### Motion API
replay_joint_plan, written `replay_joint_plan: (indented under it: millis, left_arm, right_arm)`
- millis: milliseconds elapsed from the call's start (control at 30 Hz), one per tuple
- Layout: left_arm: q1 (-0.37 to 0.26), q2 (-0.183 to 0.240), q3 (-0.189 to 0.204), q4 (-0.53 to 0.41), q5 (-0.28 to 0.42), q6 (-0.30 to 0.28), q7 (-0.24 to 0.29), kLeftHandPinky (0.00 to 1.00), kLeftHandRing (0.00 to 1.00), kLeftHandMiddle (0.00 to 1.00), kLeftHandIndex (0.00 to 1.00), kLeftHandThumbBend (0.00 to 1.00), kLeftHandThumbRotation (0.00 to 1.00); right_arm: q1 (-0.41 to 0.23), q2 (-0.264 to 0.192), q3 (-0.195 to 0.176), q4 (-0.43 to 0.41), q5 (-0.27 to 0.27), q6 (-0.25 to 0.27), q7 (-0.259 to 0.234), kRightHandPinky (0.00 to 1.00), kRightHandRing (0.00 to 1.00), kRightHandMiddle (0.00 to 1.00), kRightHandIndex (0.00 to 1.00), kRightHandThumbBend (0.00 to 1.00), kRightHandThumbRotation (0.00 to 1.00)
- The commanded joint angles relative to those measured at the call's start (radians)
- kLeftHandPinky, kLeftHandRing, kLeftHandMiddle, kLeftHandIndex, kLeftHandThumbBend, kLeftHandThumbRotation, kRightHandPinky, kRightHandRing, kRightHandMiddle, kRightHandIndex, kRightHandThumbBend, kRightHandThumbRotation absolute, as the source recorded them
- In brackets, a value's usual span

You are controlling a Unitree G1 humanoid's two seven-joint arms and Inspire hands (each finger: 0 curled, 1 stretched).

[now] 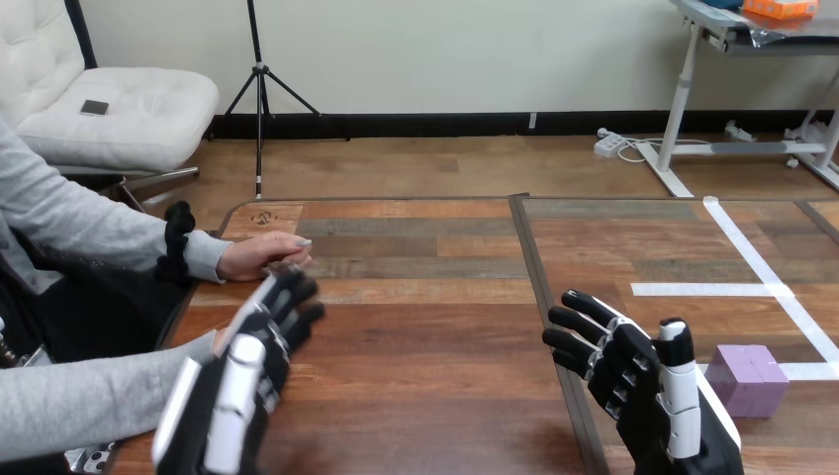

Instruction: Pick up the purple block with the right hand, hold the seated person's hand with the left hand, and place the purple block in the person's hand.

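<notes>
Purple block (pixel 749 379) sits on the wooden table (pixel 425 396), close in on my right side. It is just beside my right hand (pixel 638 381), which holds nothing; the fingers are spread and nearly straight, pointing away from the block. Across on my left, my left hand (pixel 247 371) hangs over the table's edge with fingers loosely extended and parted, gripping nothing. Just beyond its fingertips, the person's hand (pixel 259 257) rests on the tabletop; I cannot tell whether we touch. Farther right, white tape lines (pixel 693 289) cross the table.
</notes>
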Motion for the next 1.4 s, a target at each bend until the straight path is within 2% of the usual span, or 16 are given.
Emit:
replay_joint_plan:
  millis: [0,100,200,600,1100,1367]
  left_arm:
    - [-0.005,-0.033,-0.005,-0.037,-0.007,-0.021,0.003,0.96,0.90,0.90,0.92,0.42,1.00]
    - [-0.010,-0.036,-0.001,-0.027,-0.001,-0.032,0.015,0.96,0.90,0.91,0.92,0.42,1.00]
    - [-0.009,-0.040,-0.001,-0.034,0.006,-0.029,0.032,0.96,0.89,0.90,0.92,0.41,1.00]
    - [-0.023,-0.029,-0.007,-0.045,-0.002,-0.018,0.051,0.96,0.87,0.89,0.91,0.41,1.00]
    - [-0.029,-0.020,-0.007,-0.047,-0.006,-0.008,0.054,0.95,0.87,0.89,0.90,0.41,1.00]
    - [-0.033,-0.019,-0.012,-0.046,-0.016,0.000,0.044,0.96,0.88,0.89,0.90,0.41,1.00]
  right_arm:
    - [-0.035,-0.003,-0.009,-0.038,0.020,-0.026,0.016,0.88,0.83,0.85,0.84,0.87,1.00]
    - [-0.037,-0.006,-0.010,-0.028,0.020,-0.040,0.028,0.88,0.83,0.85,0.84,0.86,1.00]
    - [-0.035,-0.008,-0.011,-0.032,0.016,-0.033,0.029,0.88,0.83,0.85,0.84,0.86,1.00]
    - [-0.052,0.001,-0.020,0.021,0.025,-0.095,0.068,0.89,0.84,0.86,0.86,0.85,1.00]
    - [-0.063,-0.009,-0.011,0.019,0.020,-0.089,0.072,0.89,0.85,0.86,0.86,0.87,1.00]
    - [-0.105,-0.022,-0.016,0.044,-0.023,-0.125,0.055,0.89,0.86,0.87,0.87,0.91,1.00]
